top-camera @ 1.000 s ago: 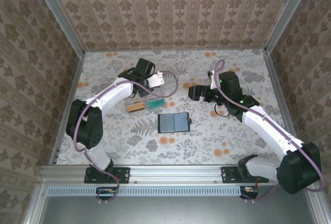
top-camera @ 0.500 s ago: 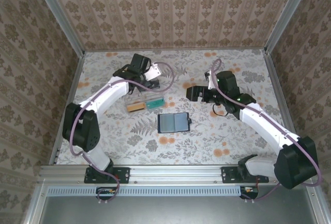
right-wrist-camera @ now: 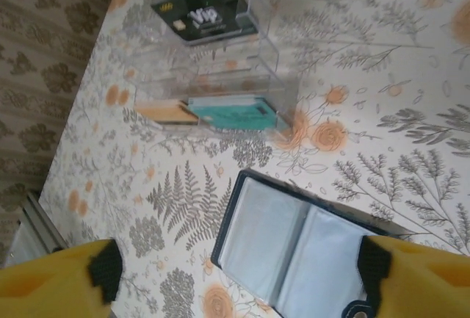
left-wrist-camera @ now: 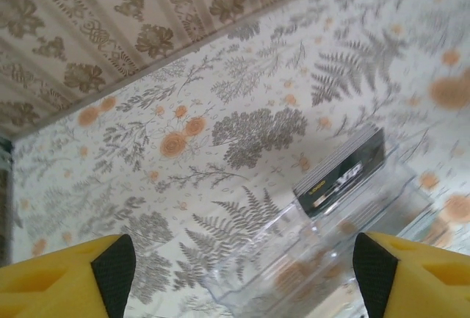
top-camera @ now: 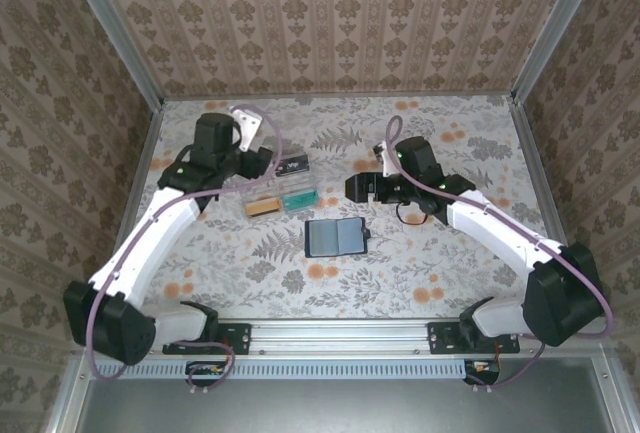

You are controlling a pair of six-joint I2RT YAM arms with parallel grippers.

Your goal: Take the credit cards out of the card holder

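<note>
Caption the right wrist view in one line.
Right gripper open above the unfolded card holder; black card, tan card and teal card in the clear tray.

white "vip" on black card [right-wrist-camera: 200, 11], in clear tray [right-wrist-camera: 220, 68]

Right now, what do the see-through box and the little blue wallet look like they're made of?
The box looks like clear hard plastic, glossy: the floral tabletop shows through its walls and the edges catch light. The wallet lies open, with a dark navy rim, perhaps leather or imitation, and pale grey-blue pockets with a soft sheen, probably thin plastic film.
</note>
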